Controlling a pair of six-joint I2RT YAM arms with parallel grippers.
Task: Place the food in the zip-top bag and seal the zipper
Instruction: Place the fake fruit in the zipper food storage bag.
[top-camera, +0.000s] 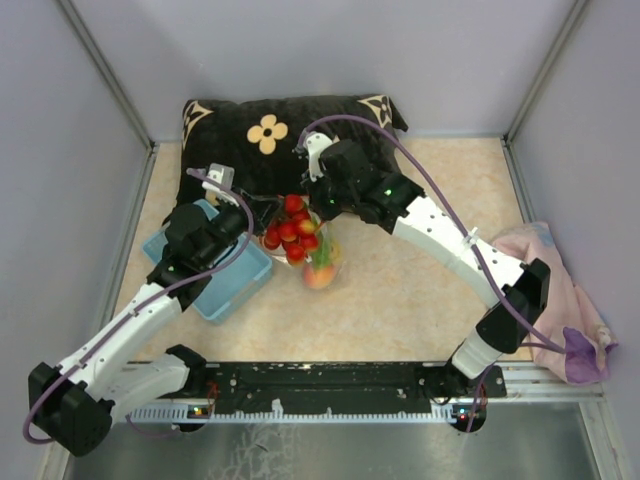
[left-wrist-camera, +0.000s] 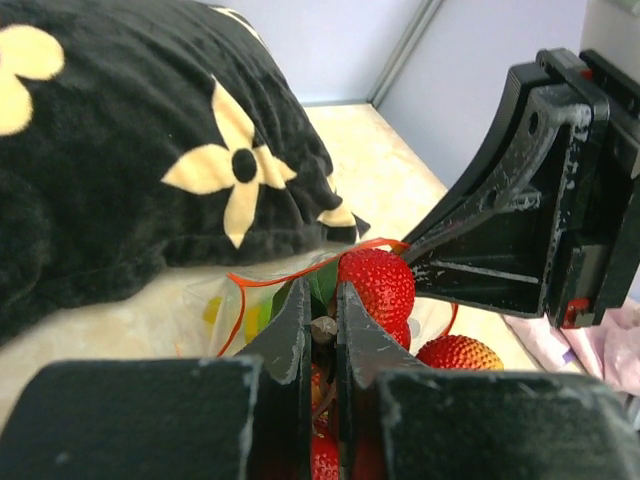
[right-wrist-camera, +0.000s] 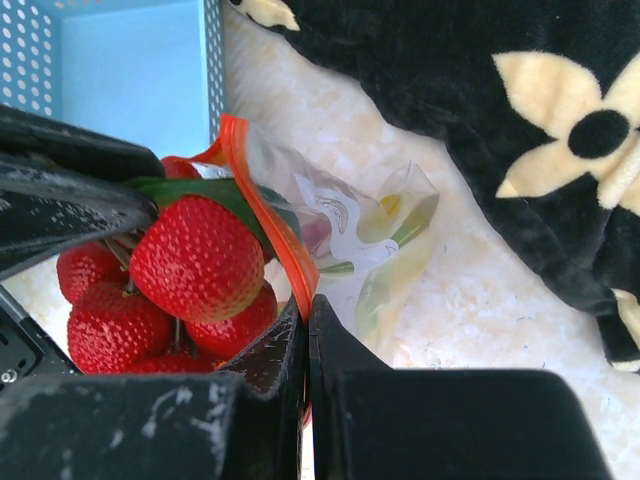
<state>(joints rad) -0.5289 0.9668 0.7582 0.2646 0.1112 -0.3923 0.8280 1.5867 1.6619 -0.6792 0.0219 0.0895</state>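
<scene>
A bunch of red strawberries hangs over the mouth of the clear zip-top bag, which lies on the table with an orange peach inside. My left gripper is shut on the bunch's brown stem, the strawberries just beyond its tips. My right gripper is shut on the bag's red-orange zipper and lifts that edge, keeping the mouth open beside the strawberries. Yellow and green fruit show dimly through the bag.
A black pillow with cream flowers lies right behind the bag. The light blue basket sits under my left arm. A pink cloth is heaped at the right edge. Grey walls close in on three sides.
</scene>
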